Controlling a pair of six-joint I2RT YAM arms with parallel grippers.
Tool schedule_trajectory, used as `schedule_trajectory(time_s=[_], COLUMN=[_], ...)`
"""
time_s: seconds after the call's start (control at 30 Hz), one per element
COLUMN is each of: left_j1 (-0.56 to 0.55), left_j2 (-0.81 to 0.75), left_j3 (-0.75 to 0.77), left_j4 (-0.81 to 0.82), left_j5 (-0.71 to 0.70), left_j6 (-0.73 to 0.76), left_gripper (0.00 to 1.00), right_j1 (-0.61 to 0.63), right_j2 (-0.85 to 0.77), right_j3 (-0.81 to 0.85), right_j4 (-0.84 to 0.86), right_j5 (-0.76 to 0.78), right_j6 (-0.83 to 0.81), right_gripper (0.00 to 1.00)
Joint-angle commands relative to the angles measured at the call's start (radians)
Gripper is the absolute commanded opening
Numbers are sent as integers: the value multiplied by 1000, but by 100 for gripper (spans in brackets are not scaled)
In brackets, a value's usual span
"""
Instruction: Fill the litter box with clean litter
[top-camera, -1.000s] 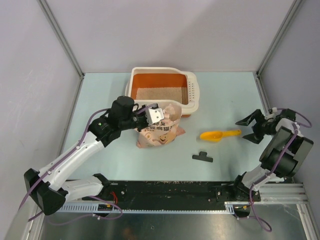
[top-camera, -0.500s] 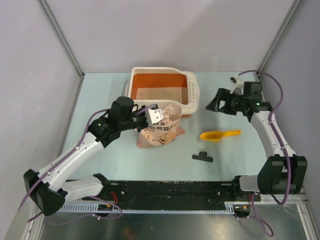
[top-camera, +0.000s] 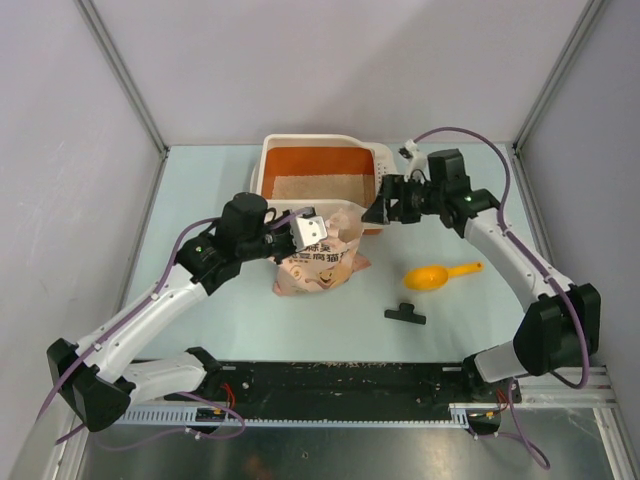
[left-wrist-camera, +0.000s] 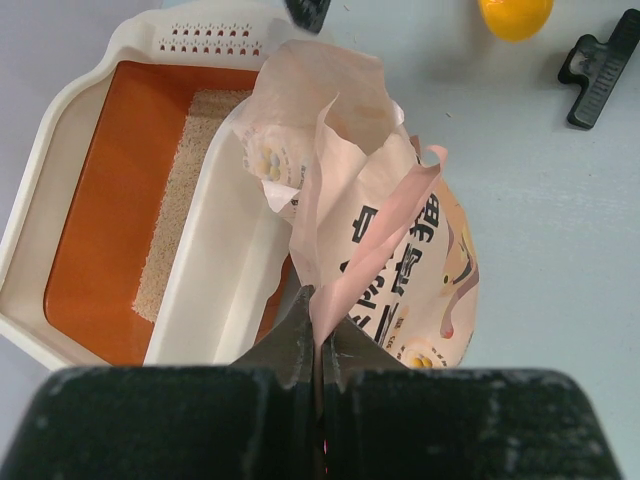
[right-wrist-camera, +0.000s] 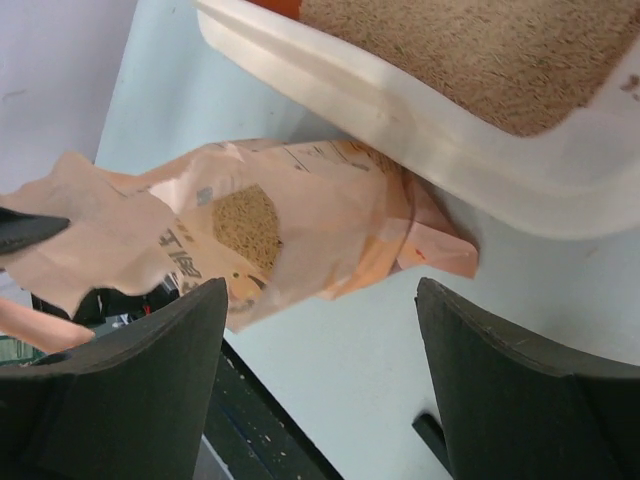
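Observation:
The cream-white litter box (top-camera: 268, 160) stands at the back, with a thin layer of pale beige litter (top-camera: 318, 186) over its orange floor. A pink printed bag (top-camera: 322, 258) leans against its front wall. My left gripper (top-camera: 310, 232) is shut on the bag's upper edge; the left wrist view shows the pink film pinched at the left gripper (left-wrist-camera: 322, 320). The bag's mouth gapes, and a clear window in its side shows litter (right-wrist-camera: 247, 225) inside. My right gripper (top-camera: 378, 210) hovers open just right of the bag's top, by the box's near right corner. Nothing lies between its fingers (right-wrist-camera: 170, 370).
An orange scoop (top-camera: 440, 272) lies right of the bag. A black clip (top-camera: 405, 314) lies nearer the arms' bases. Grey walls with metal posts close in the table on three sides.
My right arm has swung from the far right edge leftward to the bag's top, its jaws narrowing a little. The left arm and the bag have stayed put.

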Motion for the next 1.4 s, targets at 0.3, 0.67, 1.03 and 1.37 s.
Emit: schedule_trajectory(time_s=[0.3, 0.67, 1.03, 1.37], left_j1=[0, -6, -12, -12], left_j2=[-33, -29, 16, 36], left_j3=[51, 56, 103, 85], left_j4=[23, 21, 21, 23], left_j5=[52, 134, 254, 226], left_j6=[-35, -19, -41, -35], left_gripper=[0, 0, 0, 0], right_j1=[171, 203, 172, -148], right_j2=[83, 22, -118, -197], right_j3=[143, 141, 91, 28], right_j4=[-107, -142, -199, -159], right_j5=[349, 363, 237, -304], right_j6=[-58, -119, -176, -454], right_gripper=[49, 0, 0, 59])
